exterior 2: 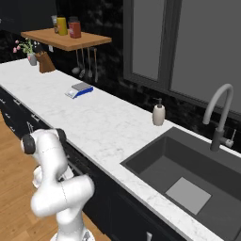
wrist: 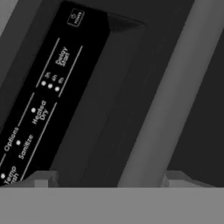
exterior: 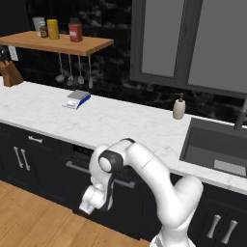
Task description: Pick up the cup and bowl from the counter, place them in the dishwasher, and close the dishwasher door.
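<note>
Stretching under black tiled wall, long white marble-patterned counter (exterior: 111, 120) w/ dark sink (exterior: 217, 147) at its right end; dark dishwasher door (exterior: 126, 202) below counter, nearly shut. Gripper (wrist: 109, 177) fingers apart, straddling its silver bar handle (wrist: 170, 100).

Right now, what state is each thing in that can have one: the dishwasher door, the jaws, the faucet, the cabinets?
dishwasher door, raised almost shut, top control strip showing
gripper, jaws open, handle bar between them
faucet, no water running
lower cabinet doors, shut
soap dispenser, upright on the counter
</note>
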You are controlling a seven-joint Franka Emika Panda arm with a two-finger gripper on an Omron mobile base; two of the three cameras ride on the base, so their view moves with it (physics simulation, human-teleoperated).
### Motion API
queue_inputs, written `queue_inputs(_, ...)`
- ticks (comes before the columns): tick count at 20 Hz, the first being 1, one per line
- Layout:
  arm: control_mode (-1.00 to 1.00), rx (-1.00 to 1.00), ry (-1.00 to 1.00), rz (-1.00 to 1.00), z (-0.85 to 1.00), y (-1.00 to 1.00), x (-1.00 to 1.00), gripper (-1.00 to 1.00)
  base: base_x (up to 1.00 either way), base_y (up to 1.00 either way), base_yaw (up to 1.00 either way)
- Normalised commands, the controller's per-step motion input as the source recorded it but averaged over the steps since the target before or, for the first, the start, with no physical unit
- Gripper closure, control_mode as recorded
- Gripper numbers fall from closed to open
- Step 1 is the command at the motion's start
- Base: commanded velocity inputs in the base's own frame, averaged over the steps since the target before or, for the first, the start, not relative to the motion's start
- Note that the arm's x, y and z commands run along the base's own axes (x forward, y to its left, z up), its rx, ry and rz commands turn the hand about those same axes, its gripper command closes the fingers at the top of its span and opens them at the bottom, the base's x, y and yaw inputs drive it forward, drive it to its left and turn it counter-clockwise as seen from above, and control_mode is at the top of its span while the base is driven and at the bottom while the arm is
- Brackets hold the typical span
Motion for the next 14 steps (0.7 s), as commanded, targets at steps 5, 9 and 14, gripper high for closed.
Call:
queue_inputs(5, -1.0, 0.02, 0.0, 0.15, -0.05, -0.72, 0.54, -1.0, 0.0, 0.0, 0.0)
queue_inputs(9, -1.0, 0.03, 0.0, 0.16, -0.14, -0.76, 0.44, -1.0, 0.0, 0.0, 0.0)
queue_inputs(14, -1.0, 0.03, 0.0, 0.17, -0.17, -0.75, 0.44, -1.0, 0.0, 0.0, 0.0)
